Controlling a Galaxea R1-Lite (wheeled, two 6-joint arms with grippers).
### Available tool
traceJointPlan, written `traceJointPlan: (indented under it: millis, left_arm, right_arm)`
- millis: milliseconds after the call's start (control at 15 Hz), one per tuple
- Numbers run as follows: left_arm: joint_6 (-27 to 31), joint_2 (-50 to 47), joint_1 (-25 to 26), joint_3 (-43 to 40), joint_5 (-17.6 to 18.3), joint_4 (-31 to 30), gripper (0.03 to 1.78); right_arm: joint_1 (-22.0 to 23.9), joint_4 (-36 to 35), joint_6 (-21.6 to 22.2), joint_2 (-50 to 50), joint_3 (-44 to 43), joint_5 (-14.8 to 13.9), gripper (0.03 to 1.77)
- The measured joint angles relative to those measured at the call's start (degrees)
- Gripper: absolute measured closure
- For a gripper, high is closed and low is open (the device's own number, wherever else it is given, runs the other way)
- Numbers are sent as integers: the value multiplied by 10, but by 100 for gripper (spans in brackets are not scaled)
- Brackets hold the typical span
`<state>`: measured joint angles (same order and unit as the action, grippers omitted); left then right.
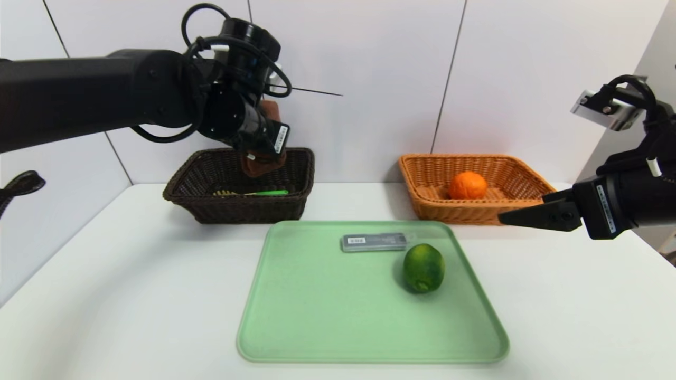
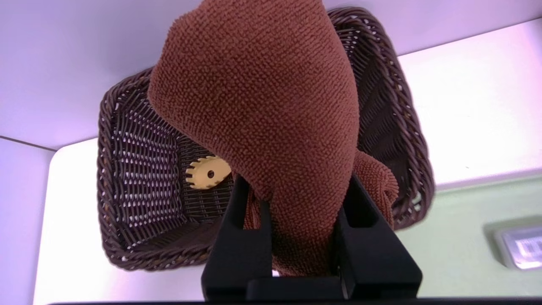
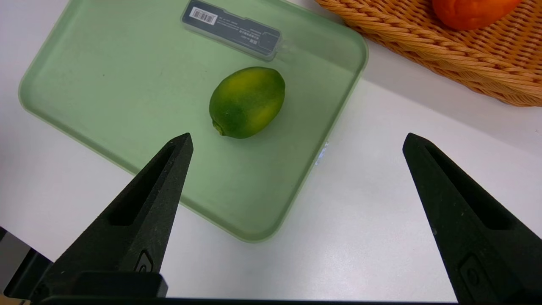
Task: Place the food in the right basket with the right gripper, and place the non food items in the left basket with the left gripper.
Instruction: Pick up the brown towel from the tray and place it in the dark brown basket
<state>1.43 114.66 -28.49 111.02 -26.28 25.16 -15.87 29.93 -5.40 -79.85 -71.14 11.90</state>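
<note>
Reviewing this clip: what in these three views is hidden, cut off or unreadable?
- Left tool: in the head view its tips are hidden behind its own wrist; the brown cloth it grips covers them in the left wrist view.
- Dark basket floor: mostly hidden by the cloth in the left wrist view; only part of a yellow toothed item shows.
- Grey box label: too small to read.
- Orange: cut off by the right wrist view's edge.

Lime (image 1: 423,267) and case (image 1: 374,241) on tray (image 1: 317,316), baskets behind.

Matte black arms, looped cables

Left arm (image 1: 79,95) carries black cables and a white label; right arm (image 1: 628,200) bears a silver camera block (image 1: 607,111), tapered black fingers (image 3: 144,212).
</note>
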Motion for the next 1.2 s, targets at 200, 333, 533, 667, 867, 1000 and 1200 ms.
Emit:
traceJointPlan:
  millis: [200, 333, 533, 667, 867, 1000, 1200]
  left_arm:
    - [1, 39, 16, 0, 0, -35, 144]
    - [4, 59, 21, 0, 0, -49, 144]
    - [4, 81, 25, 1, 7, -49, 144]
    - [4, 90, 30, 1, 19, -49, 139]
    - [0, 98, 33, 1, 20, -49, 98]
    - [0, 99, 34, 1, 20, -49, 79]
    - [0, 98, 36, 1, 20, -47, 57]
  right_arm:
    - [0, -4, 0, -1, 0, 0, 9]
    - [0, -4, 0, -1, 1, 0, 9]
    - [0, -4, 0, -2, 2, -1, 9]
    - [0, -4, 0, -2, 3, -1, 9]
    - [0, -4, 0, -2, 6, -1, 9]
    - [0, -5, 0, -2, 6, -1, 9]
    - [0, -4, 0, -1, 6, -1, 9]
